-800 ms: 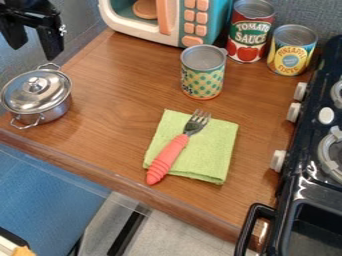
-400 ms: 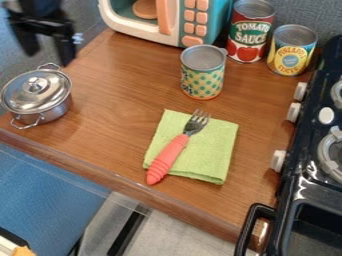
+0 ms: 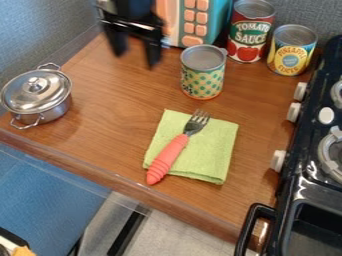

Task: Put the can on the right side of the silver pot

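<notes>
One black gripper (image 3: 136,60): moving rightward from the upper left corner, now hanging near the top edge, left of centre, its fingers standing apart. One dotted can (image 3: 202,76): standing upright above the centre of the frame. One silver pot (image 3: 36,96), lidded: sitting at the left edge. One fork (image 3: 172,152): lying on a green cloth (image 3: 208,156), lower centre.
</notes>
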Robot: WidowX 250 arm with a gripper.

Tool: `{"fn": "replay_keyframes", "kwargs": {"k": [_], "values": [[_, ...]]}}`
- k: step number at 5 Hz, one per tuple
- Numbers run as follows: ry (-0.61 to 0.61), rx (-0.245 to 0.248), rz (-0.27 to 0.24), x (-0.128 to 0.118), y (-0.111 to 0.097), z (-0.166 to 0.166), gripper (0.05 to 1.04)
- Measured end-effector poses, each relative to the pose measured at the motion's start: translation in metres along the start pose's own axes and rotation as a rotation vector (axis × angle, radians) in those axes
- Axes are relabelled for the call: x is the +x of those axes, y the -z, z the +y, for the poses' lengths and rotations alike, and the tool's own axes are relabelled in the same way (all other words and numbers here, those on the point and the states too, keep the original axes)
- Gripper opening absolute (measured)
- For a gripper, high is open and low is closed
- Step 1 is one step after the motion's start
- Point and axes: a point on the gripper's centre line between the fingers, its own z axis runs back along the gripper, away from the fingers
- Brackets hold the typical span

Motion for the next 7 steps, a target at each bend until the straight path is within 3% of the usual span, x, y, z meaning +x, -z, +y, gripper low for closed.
{"fn": "replay_keyframes", "kwargs": {"k": [1, 2, 4, 5, 7], "values": [[0.116, -0.052, -0.009, 0.036, 0.011, -0.044, 1.001], [0.215, -0.069, -0.050, 0.068, 0.015, -0.089, 1.001], [0.199, -0.051, -0.100, 0.095, 0.015, -0.095, 1.001], [0.173, -0.043, -0.059, 0.097, 0.037, -0.093, 1.001], [0.148, -0.046, -0.052, 0.108, 0.054, -0.084, 1.001]]}}
